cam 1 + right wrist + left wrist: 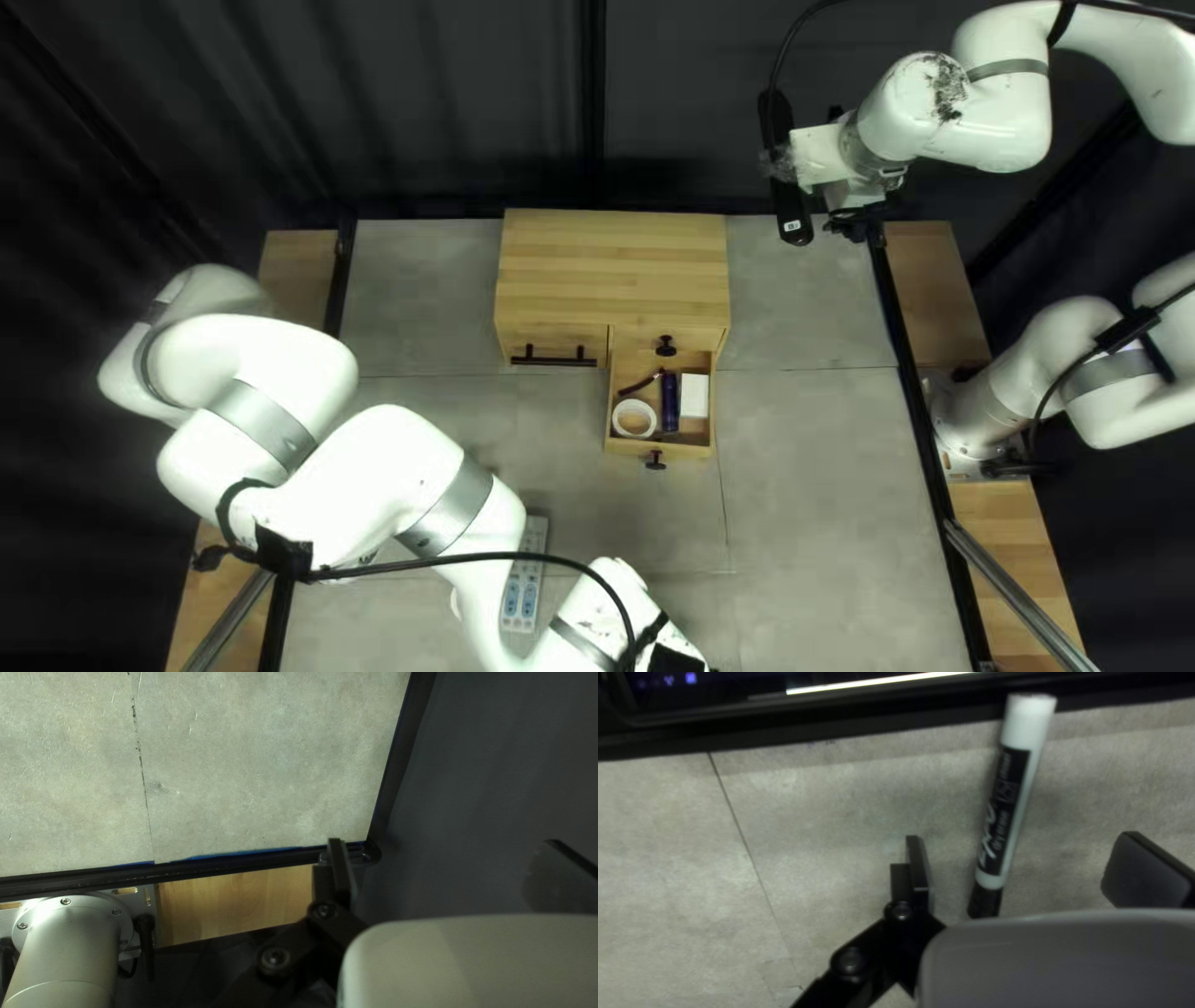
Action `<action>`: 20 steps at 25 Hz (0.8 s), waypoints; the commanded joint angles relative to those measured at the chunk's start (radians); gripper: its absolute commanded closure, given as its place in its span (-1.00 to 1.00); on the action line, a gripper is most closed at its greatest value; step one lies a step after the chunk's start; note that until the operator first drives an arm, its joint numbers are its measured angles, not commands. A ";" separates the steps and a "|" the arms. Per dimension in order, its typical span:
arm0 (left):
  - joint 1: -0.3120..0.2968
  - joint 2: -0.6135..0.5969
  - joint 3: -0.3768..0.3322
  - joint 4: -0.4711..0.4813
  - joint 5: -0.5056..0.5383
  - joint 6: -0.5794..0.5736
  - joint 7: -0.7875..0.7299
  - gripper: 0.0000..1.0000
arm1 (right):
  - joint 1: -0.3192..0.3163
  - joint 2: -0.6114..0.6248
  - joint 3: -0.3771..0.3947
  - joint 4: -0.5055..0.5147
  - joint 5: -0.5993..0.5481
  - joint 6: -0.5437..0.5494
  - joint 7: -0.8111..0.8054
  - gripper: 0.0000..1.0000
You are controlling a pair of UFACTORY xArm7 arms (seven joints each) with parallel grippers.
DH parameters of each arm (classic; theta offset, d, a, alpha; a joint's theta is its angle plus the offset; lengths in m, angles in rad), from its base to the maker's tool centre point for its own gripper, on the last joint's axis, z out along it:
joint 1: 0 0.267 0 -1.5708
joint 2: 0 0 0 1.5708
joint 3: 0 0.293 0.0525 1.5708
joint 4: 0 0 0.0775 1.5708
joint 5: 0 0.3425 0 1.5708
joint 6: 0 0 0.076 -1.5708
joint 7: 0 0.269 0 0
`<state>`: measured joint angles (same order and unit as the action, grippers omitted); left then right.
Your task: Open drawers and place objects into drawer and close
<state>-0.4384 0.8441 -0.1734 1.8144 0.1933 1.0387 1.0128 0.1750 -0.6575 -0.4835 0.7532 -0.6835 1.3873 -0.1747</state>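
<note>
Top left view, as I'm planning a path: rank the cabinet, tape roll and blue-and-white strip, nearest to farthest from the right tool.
1. Cabinet: upper middle of the view.
2. Tape roll: left side of the open drawer.
3. Blue-and-white strip: below and left of the drawer.

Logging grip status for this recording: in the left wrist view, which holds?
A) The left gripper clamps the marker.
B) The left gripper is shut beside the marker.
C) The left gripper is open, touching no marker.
C: the fingers of the left gripper stand wide apart, with a gap on each side of the marker.
</note>
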 commanded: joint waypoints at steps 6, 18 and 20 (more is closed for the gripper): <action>-0.005 0.004 -0.001 0.002 -0.002 -0.008 -0.010 -0.41 | 0.000 0.000 0.000 0.000 0.000 0.000 0.000 -1.00; -0.001 -0.005 -0.005 -0.003 -0.008 -0.001 -0.008 -1.00 | 0.000 0.000 0.000 0.000 0.000 0.000 0.000 -1.00; -0.001 0.000 -0.006 0.004 -0.010 0.001 -0.008 -1.00 | 0.000 0.000 0.000 0.000 0.000 0.000 0.000 -1.00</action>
<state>-0.4403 0.8396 -0.1782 1.8135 0.1851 1.0377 1.0044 0.1750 -0.6575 -0.4835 0.7532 -0.6835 1.3873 -0.1747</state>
